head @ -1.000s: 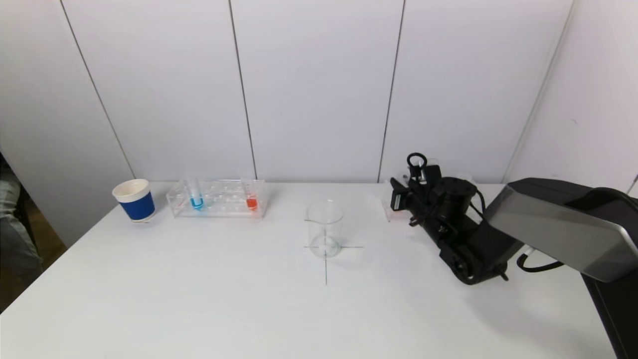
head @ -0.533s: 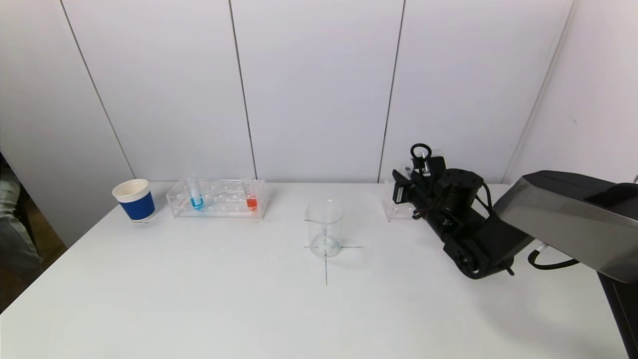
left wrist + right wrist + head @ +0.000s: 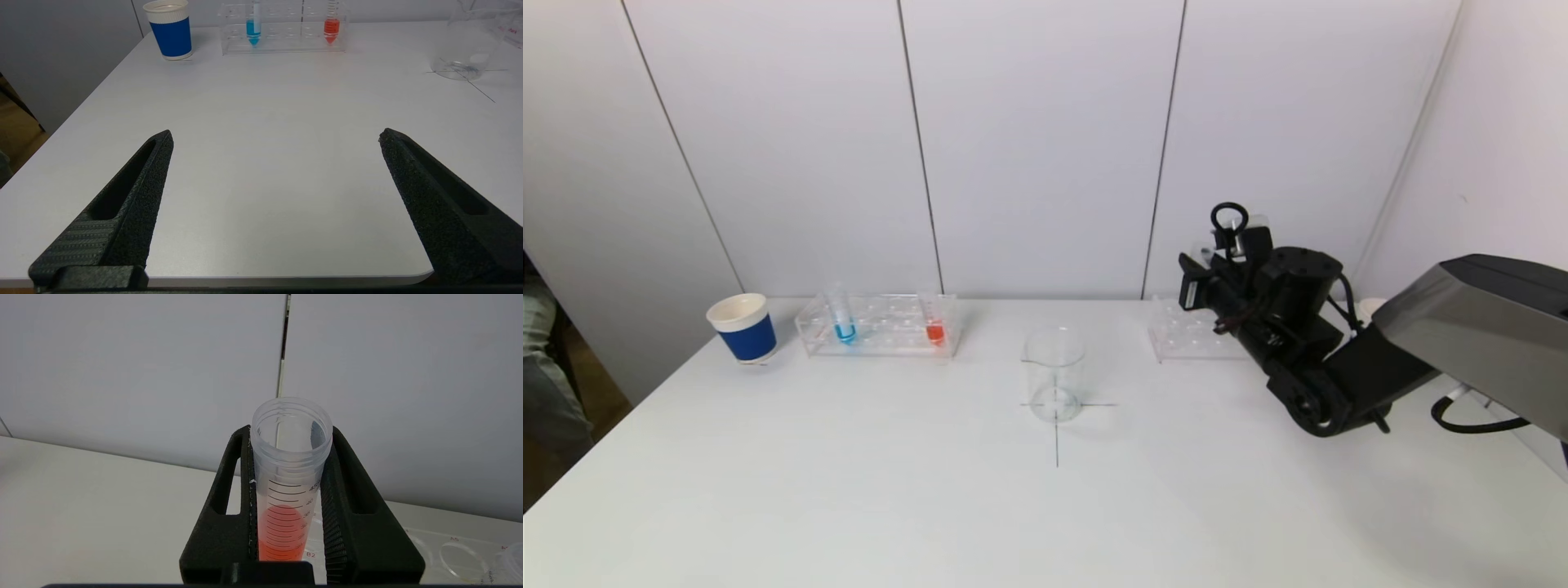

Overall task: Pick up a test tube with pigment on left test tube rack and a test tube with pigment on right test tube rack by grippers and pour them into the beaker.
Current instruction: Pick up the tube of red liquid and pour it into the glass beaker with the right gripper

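Centrally, my right gripper point(image 3: 288, 498) is clenched on a clear graduated tube point(image 3: 288, 473), one finger point(image 3: 235, 498) pressed on each side. Its open mouth points up, it stands roughly upright, and orange-red pigment point(image 3: 282, 535) fills its lower part. In the head view, this right gripper point(image 3: 1232, 245) is raised above the right rack point(image 3: 1188, 336), a clear tray at the far right of the table point(image 3: 931, 506), with the tube clear of the rack's holes; the tube itself is mostly hidden there behind the wrist.

Left of that rack, near the table's middle, stands the beaker point(image 3: 1054, 374), clear glass, upright, on a pencilled cross. It also shows in the left wrist view point(image 3: 470, 41).

Farther left, the left rack point(image 3: 880, 325) sits by the wall and carries two tubes: a blue tube point(image 3: 843, 318) towards its left end and a red tube point(image 3: 934, 322) towards its right end, both upright in their holes. A blue cup point(image 3: 743, 327) with a white rim stands just beside the rack's left end.

My left gripper point(image 3: 276, 139) is raised over the near left part of the table, well apart from the left rack, its fingers point(image 3: 135, 192) spread wide and grasping nothing.
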